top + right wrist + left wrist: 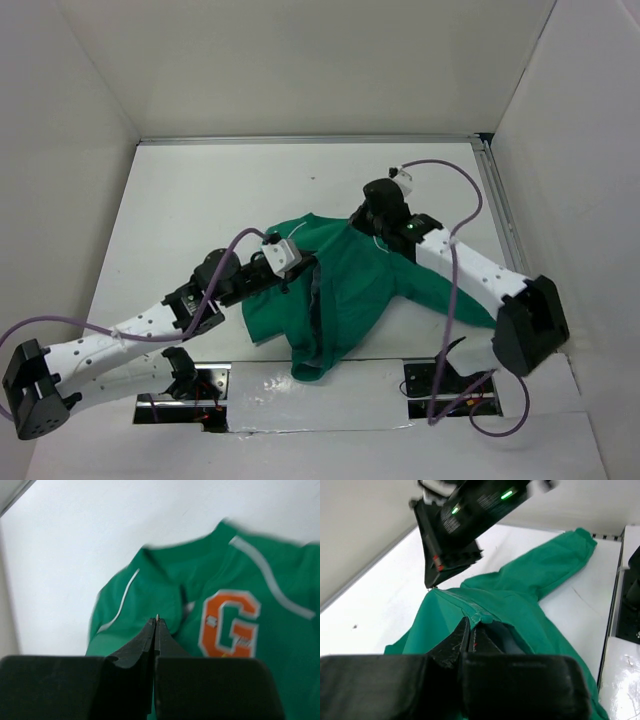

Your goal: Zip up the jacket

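Left wrist view: left gripper seemingly pinches the jacket.

robot lab test cell: white table inside plain white walls, two bolted arms

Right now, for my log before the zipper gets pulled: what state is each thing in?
jacket: front up, rumpled, opening gaping, not fully zipped.
left end effector: shut on the jacket's front edge.
right end effector: shut, tips by the jacket's collar; grasp unclear.
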Robot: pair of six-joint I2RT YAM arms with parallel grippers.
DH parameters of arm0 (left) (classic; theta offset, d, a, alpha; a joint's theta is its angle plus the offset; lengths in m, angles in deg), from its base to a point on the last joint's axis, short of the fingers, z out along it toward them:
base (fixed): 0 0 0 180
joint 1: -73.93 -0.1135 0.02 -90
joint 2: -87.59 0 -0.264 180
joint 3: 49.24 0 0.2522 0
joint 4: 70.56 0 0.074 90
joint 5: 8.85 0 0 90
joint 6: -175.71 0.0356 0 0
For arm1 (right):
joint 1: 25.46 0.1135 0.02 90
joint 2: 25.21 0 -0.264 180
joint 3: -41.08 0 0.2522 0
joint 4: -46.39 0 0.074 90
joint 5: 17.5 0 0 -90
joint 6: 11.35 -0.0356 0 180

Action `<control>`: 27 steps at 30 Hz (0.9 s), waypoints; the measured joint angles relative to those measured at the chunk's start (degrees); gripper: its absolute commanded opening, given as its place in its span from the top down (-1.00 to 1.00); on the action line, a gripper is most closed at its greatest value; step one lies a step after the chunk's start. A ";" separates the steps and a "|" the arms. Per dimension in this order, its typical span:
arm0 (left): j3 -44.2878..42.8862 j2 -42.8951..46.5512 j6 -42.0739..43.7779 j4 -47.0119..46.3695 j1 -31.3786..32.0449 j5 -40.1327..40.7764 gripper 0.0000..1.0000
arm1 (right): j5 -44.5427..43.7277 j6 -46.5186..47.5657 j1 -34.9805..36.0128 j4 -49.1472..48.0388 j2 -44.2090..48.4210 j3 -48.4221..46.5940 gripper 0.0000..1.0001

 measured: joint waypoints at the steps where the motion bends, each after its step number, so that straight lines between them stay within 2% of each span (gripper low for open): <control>1: 0.00 1.05 -0.02 0.28 -0.02 0.02 1.00 | -0.61 0.63 -2.08 -0.04 -3.13 -1.64 1.00; 9: 1.14 5.51 -1.73 3.08 -0.02 2.03 1.00 | -8.70 4.83 -17.92 0.52 -21.22 -17.59 1.00; 12: 3.04 7.72 -2.01 4.50 -0.26 4.57 1.00 | -6.60 6.62 -22.97 2.19 -27.96 -25.03 1.00; 19: 5.99 7.32 -6.08 8.15 -1.20 6.43 1.00 | 3.19 11.43 -23.80 11.04 -41.83 -42.66 1.00; 21: 5.99 6.93 -7.89 9.44 -1.18 4.15 1.00 | 2.25 14.01 -24.06 8.96 -45.53 -47.43 1.00; 23: 5.99 6.82 -10.75 11.67 -0.33 0.55 0.68 | 1.29 16.41 -26.16 5.05 -47.91 -50.03 1.00; 24: 5.99 6.38 -12.04 12.76 -0.15 -0.72 0.41 | 1.42 17.46 -27.58 4.28 -48.43 -50.80 0.61; 25: 5.99 5.73 -13.40 14.19 -0.02 -2.23 -0.25 | 1.84 17.92 -28.92 3.76 -48.72 -51.41 0.26; 26: 5.99 5.11 -14.36 15.45 -0.02 -3.10 -0.58 | 2.95 18.49 -30.08 3.39 -48.83 -51.82 -0.01; 27: 5.97 4.52 -15.76 16.74 0.00 -4.15 -0.98 | 3.80 19.47 -31.28 2.86 -48.85 -52.04 -0.48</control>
